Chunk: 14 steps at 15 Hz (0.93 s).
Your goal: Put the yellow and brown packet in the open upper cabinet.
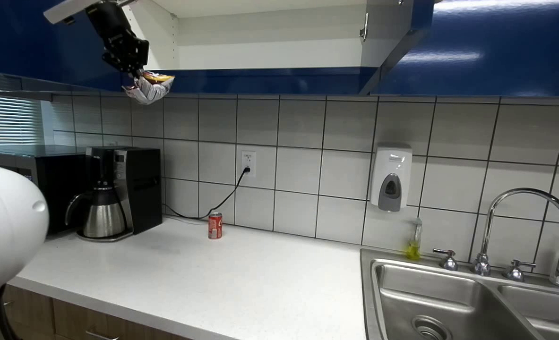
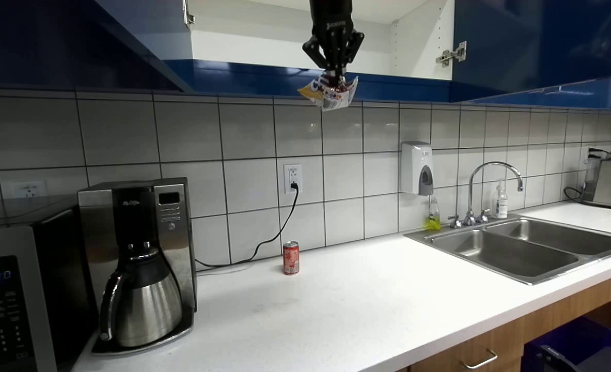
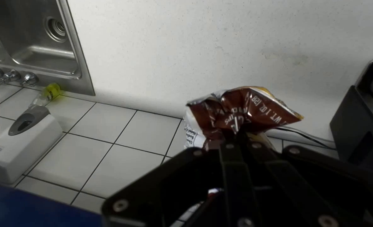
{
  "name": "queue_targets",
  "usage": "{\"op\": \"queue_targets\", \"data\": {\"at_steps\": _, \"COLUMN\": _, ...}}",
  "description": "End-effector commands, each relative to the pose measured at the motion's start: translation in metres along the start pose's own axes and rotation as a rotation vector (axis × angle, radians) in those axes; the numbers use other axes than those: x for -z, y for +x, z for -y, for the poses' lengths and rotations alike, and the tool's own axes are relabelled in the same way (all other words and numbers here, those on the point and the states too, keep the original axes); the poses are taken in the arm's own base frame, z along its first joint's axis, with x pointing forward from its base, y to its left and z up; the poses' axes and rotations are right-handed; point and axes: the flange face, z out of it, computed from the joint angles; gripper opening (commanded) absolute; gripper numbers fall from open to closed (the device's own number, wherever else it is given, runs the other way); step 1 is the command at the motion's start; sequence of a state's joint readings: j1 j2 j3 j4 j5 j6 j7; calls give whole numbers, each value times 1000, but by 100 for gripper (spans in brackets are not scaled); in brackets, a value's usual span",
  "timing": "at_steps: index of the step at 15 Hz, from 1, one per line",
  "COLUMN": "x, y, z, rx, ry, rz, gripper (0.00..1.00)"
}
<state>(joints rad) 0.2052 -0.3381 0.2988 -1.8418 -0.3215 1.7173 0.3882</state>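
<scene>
Foremost in the wrist view, my gripper (image 3: 240, 143) is clamped onto one packet (image 3: 252, 110): crinkled and glossy, brown with white lettering, yellow at the edge, a white printed panel to one side. It hangs in the air outside the open upper cabinet (image 1: 270, 52), across its blue lower edge in both exterior views. Below, I count one red can (image 2: 291, 258), one coffee maker (image 2: 132, 222), two sink basins (image 1: 425, 288).

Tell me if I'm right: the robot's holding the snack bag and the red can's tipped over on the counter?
The red can isn't tipped over: it stands upright on the counter in both exterior views. The gripper does hold the snack bag.
</scene>
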Motion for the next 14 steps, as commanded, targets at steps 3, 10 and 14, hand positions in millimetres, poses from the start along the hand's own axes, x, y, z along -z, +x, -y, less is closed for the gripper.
{"op": "queue_targets", "data": {"at_steps": 3, "x": 37, "y": 20, "z": -5, "rx": -6, "ry": -44, "rz": -35, "gripper": 0}}
{"op": "queue_targets", "data": {"at_steps": 10, "x": 67, "y": 39, "z": -13, "rx": -10, "ry": -88, "rz": -100, "gripper": 0}}
{"op": "queue_targets", "data": {"at_steps": 14, "x": 76, "y": 53, "z": -17, "rx": -5, "ry": -109, "rz": -145, "gripper": 0}}
